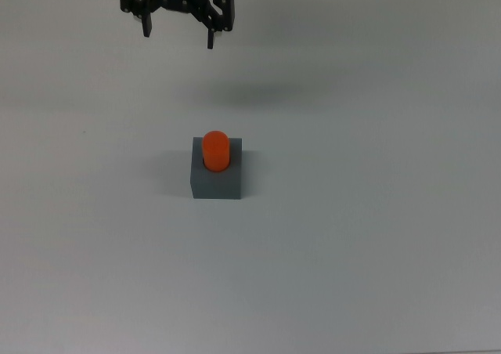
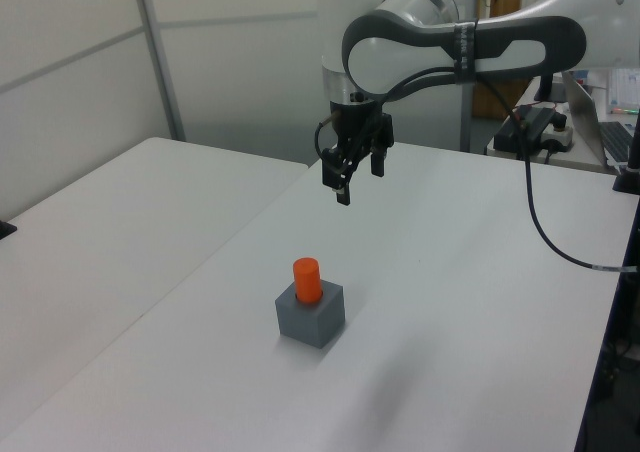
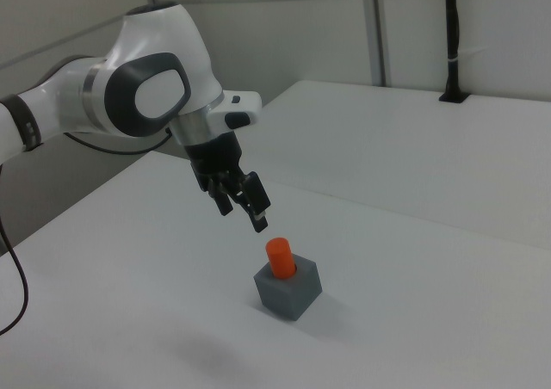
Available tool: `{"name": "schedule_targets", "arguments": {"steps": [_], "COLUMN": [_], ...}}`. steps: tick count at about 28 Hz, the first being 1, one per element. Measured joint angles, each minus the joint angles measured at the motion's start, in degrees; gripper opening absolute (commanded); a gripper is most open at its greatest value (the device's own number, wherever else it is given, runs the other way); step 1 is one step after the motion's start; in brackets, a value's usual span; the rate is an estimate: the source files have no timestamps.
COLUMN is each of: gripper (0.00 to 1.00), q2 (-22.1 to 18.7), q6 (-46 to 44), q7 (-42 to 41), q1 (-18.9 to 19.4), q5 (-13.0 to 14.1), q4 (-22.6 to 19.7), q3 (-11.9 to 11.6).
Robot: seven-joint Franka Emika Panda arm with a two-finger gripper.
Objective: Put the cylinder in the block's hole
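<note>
1. As far as the views show, your task reads as done: the cylinder [image 1: 216, 150] stands upright in the hole on the top face of the block [image 1: 216, 180], with its upper part projecting above the grey top.
2. You will find the pincer [image 1: 177, 31] raised well clear of both items, at the top view's upper edge, fingers spread wide and holding nothing.
3. Nothing appears left except, in my judgement, confirming the seating.
4. Note the cylinder's look: smooth orange-red, rounded top, narrower than the matte grey block, which sits squarely on the white surface [image 1: 368, 236].
</note>
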Motion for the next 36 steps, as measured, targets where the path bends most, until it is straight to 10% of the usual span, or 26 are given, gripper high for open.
{"name": "schedule_targets", "arguments": {"steps": [36], "gripper": [1.0], "q2": [-0.1], "q6": [0.0], "q7": [-0.13], "q1": [-2.06], "q5": [3.7], "q4": [0.65], "q3": [-0.05]}}
